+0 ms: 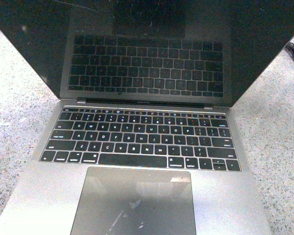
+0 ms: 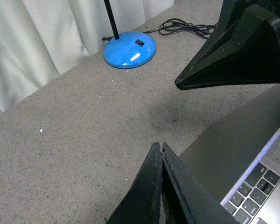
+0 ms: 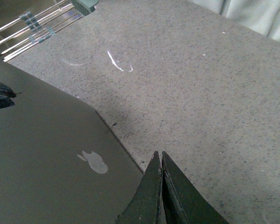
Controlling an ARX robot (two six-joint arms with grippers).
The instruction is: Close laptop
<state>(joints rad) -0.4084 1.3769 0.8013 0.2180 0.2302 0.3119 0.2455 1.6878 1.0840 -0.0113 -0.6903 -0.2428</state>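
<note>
I see the thin grey metal laptop lying open on the speckled grey table, near and centred: black keys, a wide scuffed trackpad, a glossy black screen raised. Only the right wrist view shows its plain grey lid and shiny apple logo; only the left wrist view shows a round blue lamp base behind. The left gripper and right gripper hang behind the lid, jaws clenched on nothing
</note>
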